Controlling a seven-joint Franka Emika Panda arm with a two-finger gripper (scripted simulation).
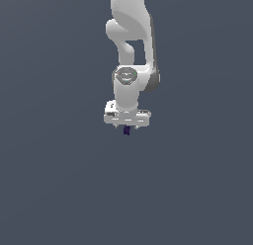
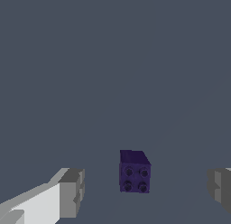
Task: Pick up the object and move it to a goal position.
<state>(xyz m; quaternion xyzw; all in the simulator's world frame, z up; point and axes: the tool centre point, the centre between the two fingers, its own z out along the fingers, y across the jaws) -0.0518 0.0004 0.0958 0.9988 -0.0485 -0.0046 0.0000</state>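
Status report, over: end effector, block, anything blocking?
End effector open, fingers either side of purple block, not touching. Nothing else in view.

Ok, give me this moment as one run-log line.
claw: open | purple studded block: between fingers, not gripped | fingers: apart from block both sides | goal marker: not visible

My arm [image 1: 129,51] white with grey joints, my fingers [image 2: 72,191] grey-padded on white, block [image 2: 134,171] dark purple-navy with four darker round studs, ground [image 2: 113,60] beneath it plain slate grey
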